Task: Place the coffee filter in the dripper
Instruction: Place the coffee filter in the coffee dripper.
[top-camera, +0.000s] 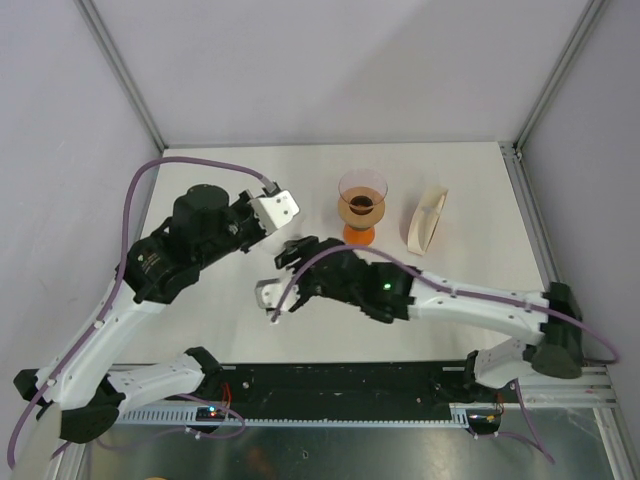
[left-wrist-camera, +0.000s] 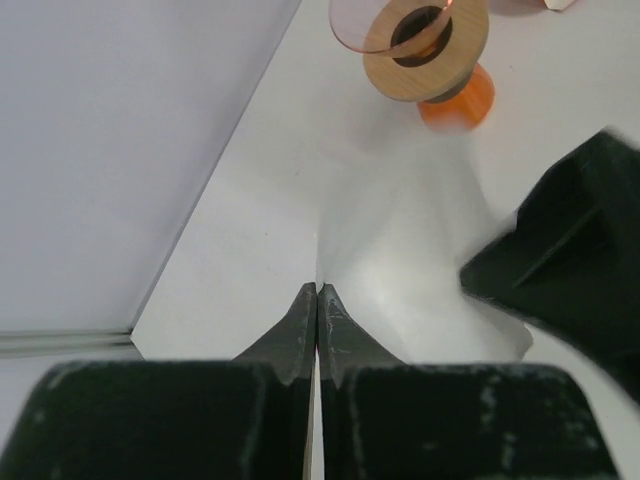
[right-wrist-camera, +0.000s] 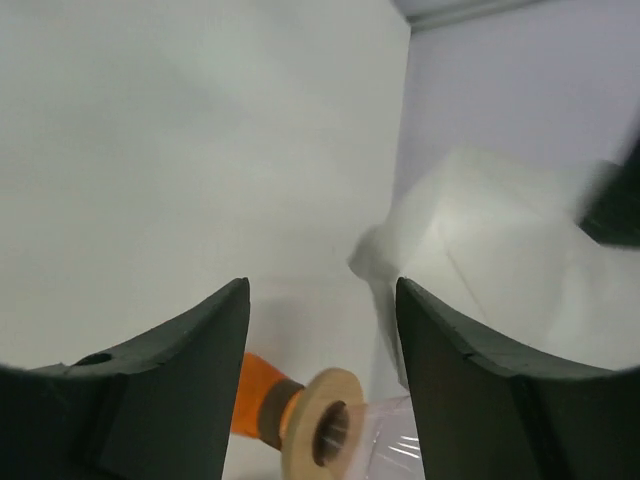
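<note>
left gripper (left-wrist-camera: 317, 292): your fingers are pressed together, pinching the coffee filter's near edge.
right gripper (right-wrist-camera: 320, 290): your fingers are spread, beside the filter.
coffee filter (left-wrist-camera: 400, 240): fans out toward the dripper, short of it.
dripper (top-camera: 362, 187): upright on the brown ring (left-wrist-camera: 425, 55) atop the orange beaker (left-wrist-camera: 462, 100).

The coffee filter (top-camera: 277, 208) is left of the dripper (top-camera: 362, 192), the filter stack (top-camera: 428, 221) right of it

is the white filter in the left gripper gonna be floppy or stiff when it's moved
Likely floppy: the coffee filter is a thin paper sheet pinched at one edge by the left gripper, the rest unsupported. Probably very light, so it may sway when moved. Could crease or tear if tugged hard.
</note>
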